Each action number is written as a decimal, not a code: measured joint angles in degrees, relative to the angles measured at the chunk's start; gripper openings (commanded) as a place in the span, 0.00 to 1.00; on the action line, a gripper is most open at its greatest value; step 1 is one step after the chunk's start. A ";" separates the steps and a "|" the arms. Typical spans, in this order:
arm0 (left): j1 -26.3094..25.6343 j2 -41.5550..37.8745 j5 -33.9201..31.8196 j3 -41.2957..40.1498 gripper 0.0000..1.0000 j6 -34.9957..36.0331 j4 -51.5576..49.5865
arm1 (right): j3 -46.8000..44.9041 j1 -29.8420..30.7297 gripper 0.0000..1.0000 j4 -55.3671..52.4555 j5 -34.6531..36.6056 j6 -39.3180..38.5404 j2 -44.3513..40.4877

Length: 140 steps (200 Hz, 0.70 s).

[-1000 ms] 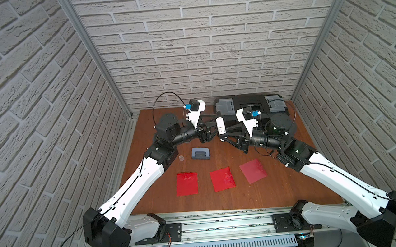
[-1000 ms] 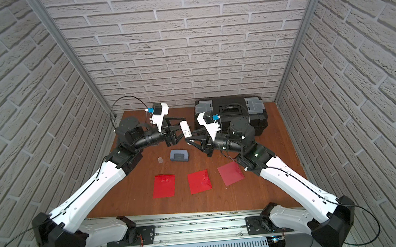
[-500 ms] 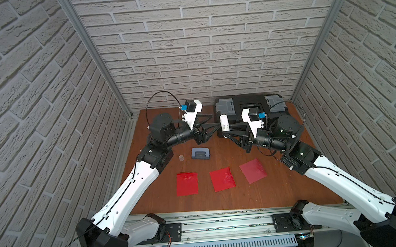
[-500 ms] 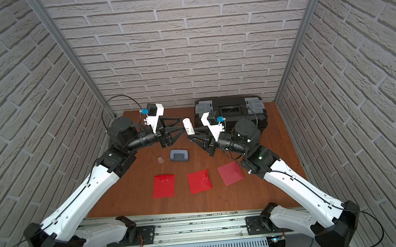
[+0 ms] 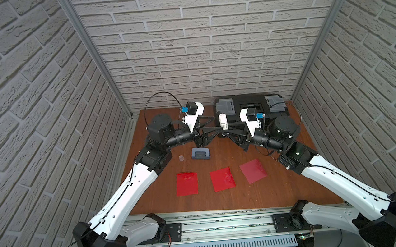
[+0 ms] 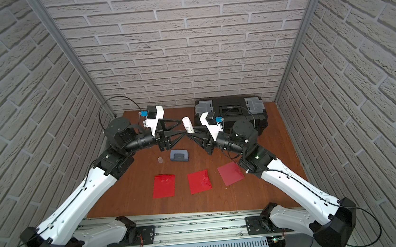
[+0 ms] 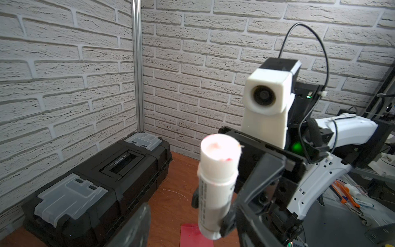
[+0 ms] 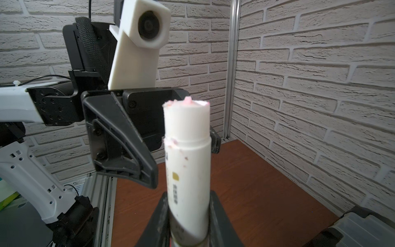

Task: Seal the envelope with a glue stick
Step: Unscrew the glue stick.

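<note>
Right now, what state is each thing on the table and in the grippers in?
Glue stick: uncapped, upright, held above the table.
Right gripper: shut on the glue stick.
Left gripper: open, empty, beside the stick.
Cap: off, on the table.
Toolbox: closed.
Three red envelopes: lying flat.

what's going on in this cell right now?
The right gripper is shut on the glue stick, holding it upright and uncapped above the table. The left gripper is open close beside it, gripping nothing. A small clear cap lies on the table by the hole punch. Three red envelopes lie flat, untouched.
</note>
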 measured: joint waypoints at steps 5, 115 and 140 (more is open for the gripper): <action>-0.11 0.22 0.15 0.04 0.64 -0.24 0.42 | -0.13 0.00 0.03 0.00 -0.04 -0.20 0.00; -3.65 4.50 3.08 0.28 0.43 -5.09 7.23 | -2.51 0.04 0.03 0.87 -2.36 -0.96 -1.90; -3.74 4.44 3.65 0.28 0.40 -4.81 7.50 | -2.54 0.07 0.03 0.90 -2.32 -0.85 -1.97</action>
